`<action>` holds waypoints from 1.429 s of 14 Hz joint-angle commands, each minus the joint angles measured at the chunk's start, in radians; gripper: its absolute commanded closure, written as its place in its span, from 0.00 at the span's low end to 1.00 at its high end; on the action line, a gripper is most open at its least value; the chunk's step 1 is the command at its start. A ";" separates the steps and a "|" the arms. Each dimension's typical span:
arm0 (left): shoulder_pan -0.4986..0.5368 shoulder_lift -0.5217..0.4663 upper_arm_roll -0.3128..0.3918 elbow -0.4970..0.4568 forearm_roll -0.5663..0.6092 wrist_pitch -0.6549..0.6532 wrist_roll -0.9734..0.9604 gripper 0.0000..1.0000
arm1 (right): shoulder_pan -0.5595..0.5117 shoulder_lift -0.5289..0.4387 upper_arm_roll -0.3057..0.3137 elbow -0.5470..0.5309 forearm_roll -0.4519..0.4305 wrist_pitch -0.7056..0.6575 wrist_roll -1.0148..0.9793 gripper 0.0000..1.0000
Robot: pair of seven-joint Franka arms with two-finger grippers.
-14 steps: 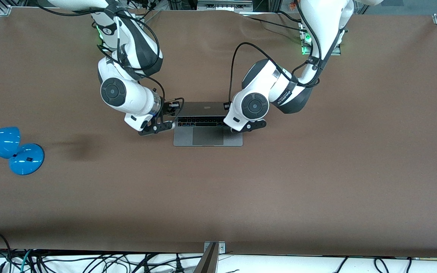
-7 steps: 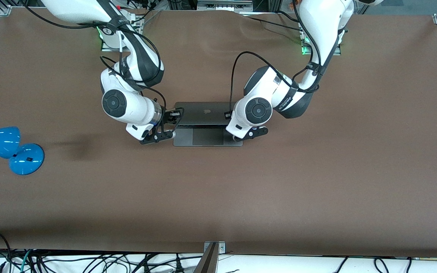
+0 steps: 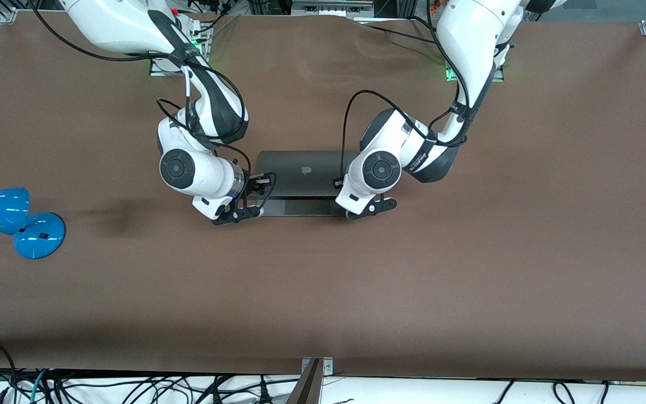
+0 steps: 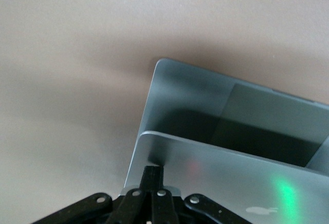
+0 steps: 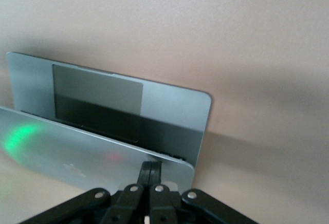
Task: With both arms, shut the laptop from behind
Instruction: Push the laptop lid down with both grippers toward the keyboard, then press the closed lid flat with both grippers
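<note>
Two grippers press on the laptop (image 3: pixel 304 178) lid, one at each end of it. It sits on the brown table (image 3: pixel 469 252) between the arms, roughly midway along the table, hinge toward the bases. Its lid is tilted well down over the base, with the apple logo facing up and only a strip of trackpad and palm rest showing under its free edge. One gripper, the left gripper (image 3: pixel 369 209), is at the lid corner toward the left arm's end of the table; in the left wrist view its fingers (image 4: pixel 152 179) are pinched together with no gap and the joined tip touches the lid's outer face at the corner. At the other corner the right gripper (image 3: pixel 241 214) does likewise: in the right wrist view its fingers (image 5: pixel 150 172) are closed on each other, holding nothing, the tip resting on the lid near its edge. Both wrist views show a dark gap between lid and base. A blue lamp (image 3: pixel 12 220) stands well apart, at the right arm's end of the table.
</note>
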State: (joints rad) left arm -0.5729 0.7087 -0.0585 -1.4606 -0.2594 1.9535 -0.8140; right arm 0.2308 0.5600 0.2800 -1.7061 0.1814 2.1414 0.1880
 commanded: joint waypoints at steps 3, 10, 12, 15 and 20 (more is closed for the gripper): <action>-0.002 0.049 0.012 0.034 0.022 0.045 0.006 1.00 | 0.010 0.050 -0.019 0.049 -0.017 -0.002 -0.024 1.00; -0.007 0.072 0.013 0.034 0.032 0.082 0.004 1.00 | 0.018 0.138 -0.027 0.053 -0.017 0.152 -0.055 1.00; -0.010 0.078 0.013 0.034 0.048 0.094 0.001 1.00 | 0.019 0.150 -0.036 0.054 -0.020 0.155 -0.067 1.00; -0.013 0.090 0.013 0.034 0.049 0.097 -0.004 1.00 | 0.019 0.159 -0.042 0.054 -0.019 0.161 -0.090 1.00; -0.022 0.109 0.013 0.034 0.049 0.137 -0.008 1.00 | 0.019 0.173 -0.042 0.056 -0.019 0.164 -0.090 1.00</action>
State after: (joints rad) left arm -0.5845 0.7936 -0.0493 -1.4595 -0.2348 2.0804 -0.8140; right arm 0.2393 0.7142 0.2452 -1.6753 0.1729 2.3054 0.1071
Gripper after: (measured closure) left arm 0.991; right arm 0.991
